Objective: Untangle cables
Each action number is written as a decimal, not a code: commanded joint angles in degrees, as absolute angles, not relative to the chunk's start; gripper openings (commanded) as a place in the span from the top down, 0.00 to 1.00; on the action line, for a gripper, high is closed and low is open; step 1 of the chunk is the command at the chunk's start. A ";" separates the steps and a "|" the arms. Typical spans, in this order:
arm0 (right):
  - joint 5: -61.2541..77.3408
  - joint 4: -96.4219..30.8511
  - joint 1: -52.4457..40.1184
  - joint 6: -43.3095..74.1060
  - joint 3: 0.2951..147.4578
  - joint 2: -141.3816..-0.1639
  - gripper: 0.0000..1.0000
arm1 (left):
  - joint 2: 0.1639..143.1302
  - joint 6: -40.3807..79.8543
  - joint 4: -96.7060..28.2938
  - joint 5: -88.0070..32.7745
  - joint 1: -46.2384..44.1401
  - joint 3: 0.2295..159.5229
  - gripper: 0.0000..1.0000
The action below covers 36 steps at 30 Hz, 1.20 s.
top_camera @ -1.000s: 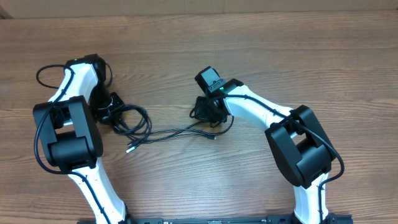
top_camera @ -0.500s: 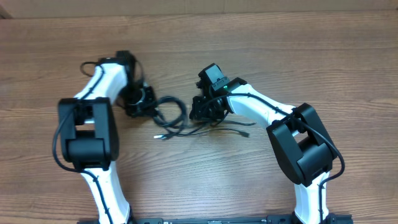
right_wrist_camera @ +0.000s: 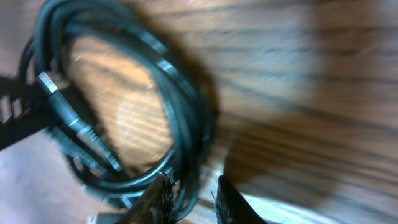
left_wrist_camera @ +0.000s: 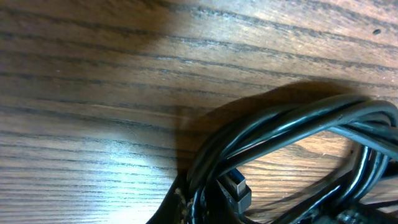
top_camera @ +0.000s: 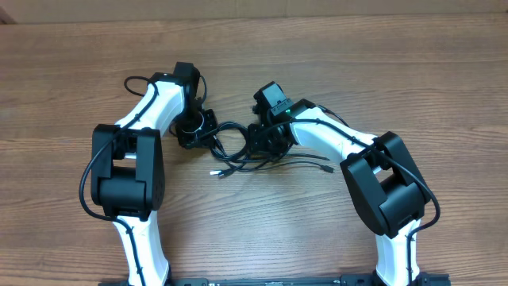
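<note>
The cables [top_camera: 228, 148] are thin black cords looped together at the table's middle, between my two grippers. Loose plug ends trail out toward the front [top_camera: 216, 171] and to the right [top_camera: 325, 168]. My left gripper [top_camera: 198, 129] sits at the loop's left side, shut on a bundle of cable strands [left_wrist_camera: 280, 124]; a silver-blue plug [left_wrist_camera: 236, 190] lies beside its jaws. My right gripper [top_camera: 266, 143] hangs over the loop's right side. In the right wrist view its fingers [right_wrist_camera: 163, 193] stand a little apart, and a strand of the coil [right_wrist_camera: 180, 99] runs between them [right_wrist_camera: 194, 202].
The brown wooden table [top_camera: 357, 63] carries only the cables. Both white arms with black joints bend in from the near edge, with the left elbow [top_camera: 127, 171] and right elbow [top_camera: 389, 187] standing high above the table.
My left gripper has closed on the cables and swung right, dragging the loop from the left side to the middle. The right gripper's jaws have parted a little.
</note>
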<state>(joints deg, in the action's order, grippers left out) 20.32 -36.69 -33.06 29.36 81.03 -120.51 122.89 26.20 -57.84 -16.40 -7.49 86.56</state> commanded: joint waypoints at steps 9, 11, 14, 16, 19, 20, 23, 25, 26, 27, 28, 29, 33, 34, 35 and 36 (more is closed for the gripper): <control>5.98 -35.42 -37.89 36.47 80.64 -123.13 0.81 | 124.40 19.27 -56.12 -26.87 -6.24 84.60 0.92; 5.93 -36.16 -37.87 36.95 80.71 -123.13 0.83 | 124.40 17.41 -56.10 -28.91 -5.80 84.60 0.92; 4.86 -39.46 -37.04 39.07 81.54 -123.13 0.83 | 124.40 16.21 -56.12 -29.39 -4.56 84.60 0.93; 4.12 -42.41 -36.18 39.05 82.78 -123.13 0.83 | 124.40 16.23 -56.10 -29.04 -3.33 84.62 0.93; 1.41 -47.79 -34.57 39.03 85.45 -123.15 0.79 | 124.40 16.21 -56.03 -28.95 -1.23 84.60 0.92; 1.26 -48.69 -34.11 39.00 86.08 -123.15 0.78 | 124.40 16.23 -55.96 -28.97 -0.43 84.62 0.92; 1.10 -50.87 -33.06 38.98 87.35 -123.59 0.75 | 124.40 16.23 -55.40 -29.45 1.98 84.60 0.92; 1.15 -51.16 -32.80 39.00 87.37 -124.18 0.74 | 124.40 16.16 -55.29 -30.26 3.38 84.60 0.92; 1.13 -51.13 -32.80 39.03 87.42 -124.49 0.73 | 124.40 15.73 -55.29 -30.57 3.90 84.60 0.92; 1.13 -51.13 -32.77 39.03 87.55 -124.97 0.72 | 124.40 14.76 -55.29 -31.07 4.47 84.60 0.92; 1.15 -51.99 -32.51 39.00 88.49 -125.75 0.72 | 124.40 13.26 -55.35 -30.98 5.39 84.60 0.92; 1.15 -52.64 -32.40 39.00 89.17 -126.37 0.71 | 124.40 12.93 -55.35 -30.76 5.74 84.60 0.92; 0.69 -60.51 -31.14 36.75 96.18 -130.32 0.71 | 124.40 12.95 -55.13 -28.51 7.62 84.60 0.89; -0.64 -63.20 -30.70 36.10 98.26 -131.41 0.70 | 124.40 13.45 -55.07 -28.01 7.97 84.60 0.88; -3.07 -66.13 -30.17 35.92 100.33 -132.49 0.69 | 124.40 13.80 -55.00 -27.51 8.25 84.60 0.86; -5.39 -68.03 -29.71 35.90 101.65 -133.27 0.68 | 124.40 13.98 -54.89 -26.79 8.38 84.60 0.84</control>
